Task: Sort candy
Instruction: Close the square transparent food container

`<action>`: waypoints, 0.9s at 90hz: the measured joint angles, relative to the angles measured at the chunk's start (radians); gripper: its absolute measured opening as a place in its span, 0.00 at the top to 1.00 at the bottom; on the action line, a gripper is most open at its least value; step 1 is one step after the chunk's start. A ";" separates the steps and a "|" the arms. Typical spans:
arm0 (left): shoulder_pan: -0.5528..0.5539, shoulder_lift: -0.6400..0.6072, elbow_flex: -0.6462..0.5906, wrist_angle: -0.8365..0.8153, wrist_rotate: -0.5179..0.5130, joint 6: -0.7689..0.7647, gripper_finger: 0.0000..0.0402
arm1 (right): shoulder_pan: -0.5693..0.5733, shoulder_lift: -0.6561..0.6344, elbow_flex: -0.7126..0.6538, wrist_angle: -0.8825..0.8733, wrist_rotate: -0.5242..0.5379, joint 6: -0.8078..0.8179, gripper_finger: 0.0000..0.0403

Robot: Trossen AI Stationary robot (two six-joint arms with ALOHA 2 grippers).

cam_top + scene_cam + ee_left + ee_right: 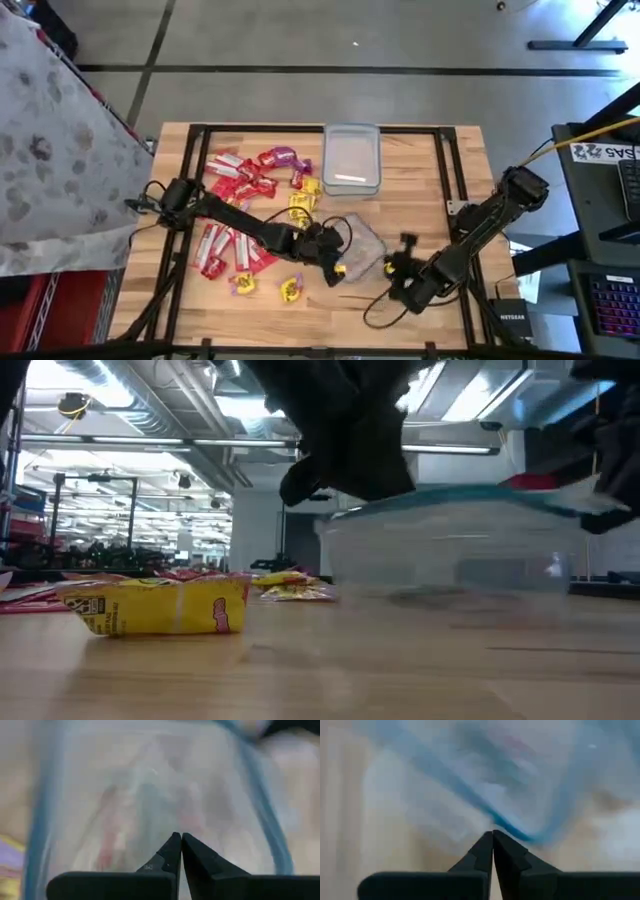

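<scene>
A pale wooden slatted worktop (420, 180) edged by a black metal frame (448, 170) carries two clear rectangular plastic containers: one (351, 158) stands near the far edge, the other (362, 246) sits tilted nearer the middle, its blue-rimmed lid (470, 498) showing in the low view. Left of the worktop hangs a grey patterned cloth (50, 140), while on the right a dark desk (600, 230) holds a keyboard with coloured keys (608, 305) and a small black network box (511, 318). A grey concrete floor (300, 40) stretches beyond the worktop.
</scene>
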 joint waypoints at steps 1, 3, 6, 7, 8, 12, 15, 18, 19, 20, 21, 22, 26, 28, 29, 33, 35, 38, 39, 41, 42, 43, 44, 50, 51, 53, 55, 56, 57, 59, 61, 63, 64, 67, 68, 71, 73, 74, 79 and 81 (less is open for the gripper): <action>-0.001 0.000 0.000 0.005 0.000 -0.001 1.00 | 0.005 -0.006 0.000 -0.014 0.004 0.013 1.00; -0.004 0.001 0.000 0.014 0.000 -0.002 1.00 | 0.016 -0.017 0.001 -0.038 0.009 0.033 1.00; -0.007 0.001 -0.001 0.029 -0.002 -0.003 1.00 | 0.033 -0.032 0.000 -0.067 0.010 0.054 1.00; -0.008 0.001 -0.001 0.034 -0.003 -0.003 1.00 | 0.039 -0.038 0.000 -0.072 0.010 0.059 1.00; -0.008 0.001 -0.001 0.039 -0.006 -0.003 1.00 | 0.045 -0.043 0.000 -0.073 0.009 0.060 1.00; -0.008 0.002 0.003 0.062 -0.021 -0.001 1.00 | 0.068 -0.066 0.000 -0.067 0.008 0.060 1.00; -0.008 0.003 0.013 0.064 -0.036 0.006 1.00 | 0.081 -0.081 0.000 -0.055 0.009 0.049 1.00; -0.008 0.003 0.024 0.062 -0.044 0.016 1.00 | 0.094 -0.089 0.000 -0.039 0.007 0.032 1.00; -0.008 0.003 0.028 0.064 -0.045 0.021 1.00 | 0.099 -0.090 0.000 -0.033 0.007 0.025 1.00; -0.007 0.003 0.032 0.065 -0.047 0.025 1.00 | 0.103 -0.091 0.000 -0.027 0.006 0.019 1.00; -0.007 0.003 0.037 0.066 -0.048 0.026 1.00 | 0.107 -0.092 0.000 -0.022 0.003 0.013 1.00; -0.007 0.003 0.041 0.068 -0.049 0.028 1.00 | 0.112 -0.092 0.000 -0.016 0.002 0.009 1.00; -0.006 0.002 0.054 0.073 -0.055 0.043 1.00 | 0.123 -0.093 0.000 0.005 0.001 -0.008 1.00; -0.005 0.001 0.058 0.075 -0.058 0.053 1.00 | 0.122 -0.094 0.000 0.018 0.000 -0.018 1.00; -0.005 0.001 0.059 0.076 -0.058 0.055 1.00 | 0.122 -0.095 0.000 0.024 -0.001 -0.022 1.00; -0.001 0.001 0.061 0.073 -0.059 0.072 1.00 | 0.120 -0.096 -0.006 0.068 -0.006 -0.045 1.00; 0.001 0.001 0.061 0.068 -0.057 0.076 1.00 | 0.119 -0.096 -0.013 0.088 -0.012 -0.056 1.00; 0.006 0.001 0.060 0.054 -0.053 0.078 1.00 | 0.115 -0.095 -0.027 0.116 -0.021 -0.074 1.00; 0.008 0.001 0.059 0.049 -0.053 0.078 1.00 | 0.112 -0.095 -0.033 0.124 -0.023 -0.082 1.00; 0.012 0.001 0.057 0.036 -0.052 0.077 1.00 | 0.105 -0.095 -0.044 0.142 -0.026 -0.095 1.00; 0.014 0.001 0.055 0.028 -0.052 0.076 1.00 | 0.102 -0.095 -0.050 0.154 -0.027 -0.100 1.00; 0.016 0.001 0.054 0.018 -0.052 0.075 1.00 | 0.099 -0.095 -0.055 0.167 -0.028 -0.106 1.00; 0.018 0.001 0.054 0.007 -0.053 0.074 1.00 | 0.096 -0.095 -0.062 0.182 -0.029 -0.110 1.00; 0.030 0.014 0.052 -0.054 -0.052 0.073 1.00 | 0.072 -0.095 -0.102 0.251 -0.047 -0.119 1.00; 0.032 0.016 0.052 -0.060 -0.049 0.074 1.00 | 0.068 -0.095 -0.109 0.258 -0.051 -0.119 1.00; 0.035 0.022 0.052 -0.070 -0.042 0.076 1.00 | 0.058 -0.095 -0.123 0.270 -0.057 -0.119 1.00; 0.037 0.027 0.053 -0.068 -0.037 0.082 1.00 | 0.048 -0.095 -0.135 0.289 -0.060 -0.122 1.00; 0.038 0.031 0.055 -0.069 -0.031 0.084 1.00 | 0.042 -0.094 -0.141 0.301 -0.062 -0.123 1.00; 0.039 0.034 0.056 -0.071 -0.024 0.086 1.00 | 0.037 -0.094 -0.147 0.312 -0.062 -0.124 1.00; 0.043 0.041 0.056 -0.074 -0.012 0.088 1.00 | 0.026 -0.094 -0.158 0.336 -0.058 -0.127 1.00; 0.045 0.051 0.056 -0.072 -0.001 0.090 1.00 | 0.017 -0.094 -0.169 0.364 -0.049 -0.129 1.00; 0.047 0.062 0.057 -0.071 0.010 0.090 1.00 | 0.009 -0.095 -0.181 0.389 -0.041 -0.136 1.00; 0.048 0.069 0.057 -0.073 0.014 0.089 1.00 | 0.005 -0.095 -0.187 0.400 -0.040 -0.139 1.00; 0.052 0.086 0.059 -0.073 0.033 0.089 1.00 | -0.006 -0.095 -0.206 0.436 -0.034 -0.153 1.00; 0.054 0.091 0.060 -0.071 0.042 0.089 1.00 | -0.011 -0.095 -0.212 0.447 -0.034 -0.158 1.00; 0.057 0.106 0.061 -0.066 0.061 0.089 1.00 | -0.025 -0.095 -0.230 0.482 -0.041 -0.173 1.00; 0.058 0.117 0.062 -0.061 0.071 0.088 1.00 | -0.035 -0.096 -0.243 0.508 -0.047 -0.177 1.00; 0.058 0.122 0.063 -0.057 0.076 0.087 1.00 | -0.039 -0.097 -0.248 0.519 -0.051 -0.179 1.00; 0.058 0.143 0.065 -0.031 0.086 0.076 1.00 | -0.060 -0.098 -0.275 0.569 -0.074 -0.183 1.00; 0.058 0.150 0.066 -0.017 0.088 0.072 1.00 | -0.067 -0.095 -0.281 0.581 -0.077 -0.185 1.00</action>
